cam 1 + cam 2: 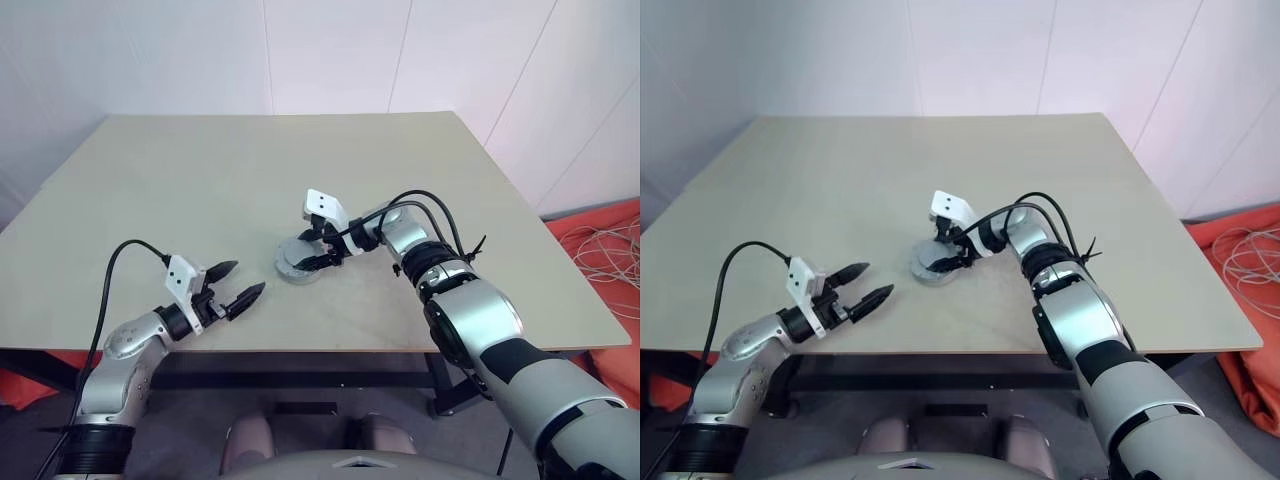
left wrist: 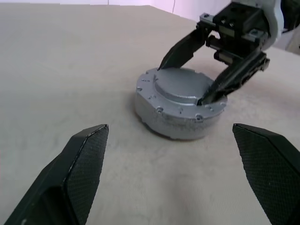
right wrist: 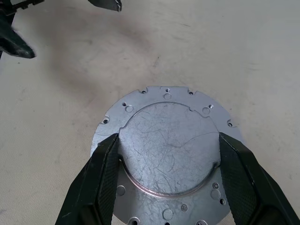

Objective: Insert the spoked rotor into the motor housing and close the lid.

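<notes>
One lid (image 3: 168, 154); two grippers

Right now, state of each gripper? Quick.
Left gripper: open, holding nothing, short of the silver round assembly.
Right gripper: fingers on either side of the assembly's raised top disc; a firm grip cannot be told.

The silver-grey round lid (image 3: 168, 154) sits flat and closed on the squat grey motor housing (image 2: 180, 119), which rests upright near the frame's centre.
</notes>
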